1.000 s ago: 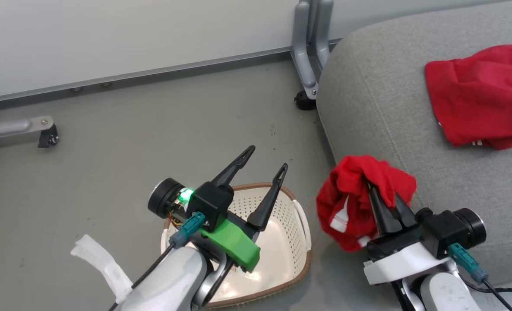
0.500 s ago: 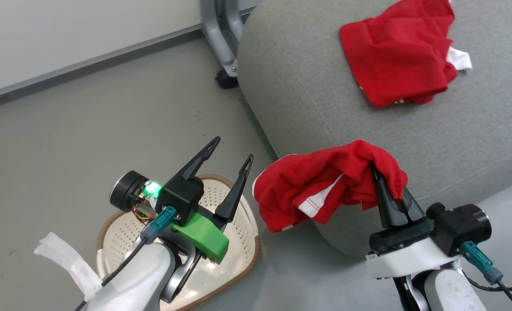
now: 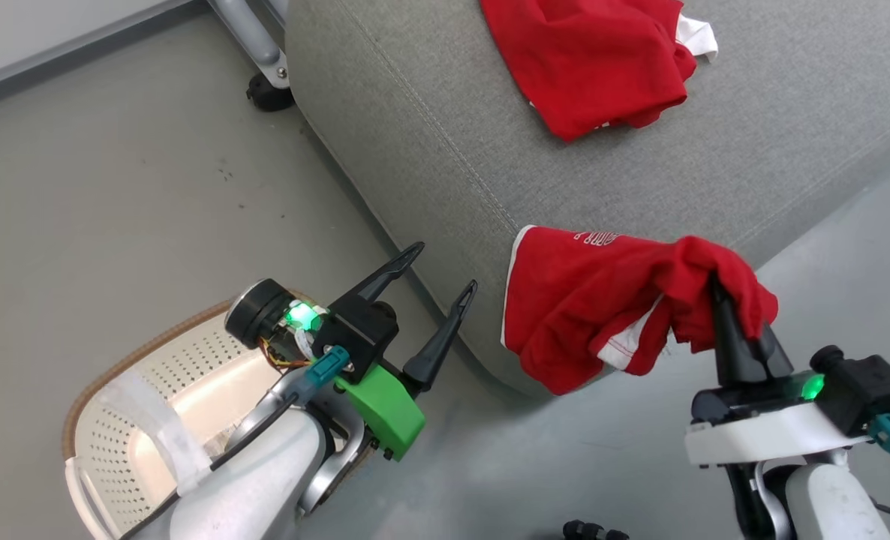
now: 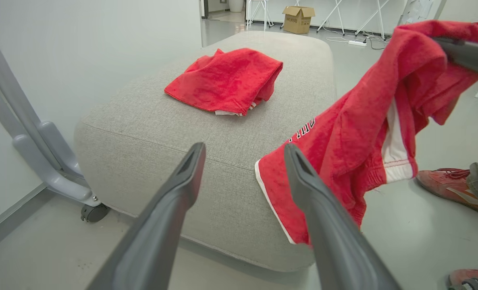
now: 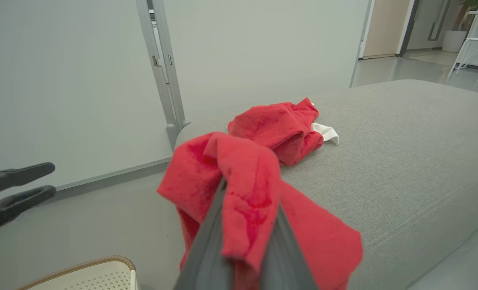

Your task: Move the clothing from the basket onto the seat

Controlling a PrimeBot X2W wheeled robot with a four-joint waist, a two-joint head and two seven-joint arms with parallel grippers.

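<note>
The right gripper (image 3: 715, 286), at the lower right of the head view, pinches the first red garment (image 3: 587, 300): its fingers are pressed together with fabric bunched over the tips. The garment extends left of the gripper. Its left portion drapes over the near edge of the grey seat (image 3: 430, 120) and the remainder sags above the floor. The second red garment (image 3: 587, 60) lies on the seat at the top centre, well apart from both grippers. The left gripper (image 3: 446, 265), lower centre-left, is spread and holds nothing, just beside the seat's edge. The basket (image 3: 145, 352) stands at the lower left, beneath the left arm.
</note>
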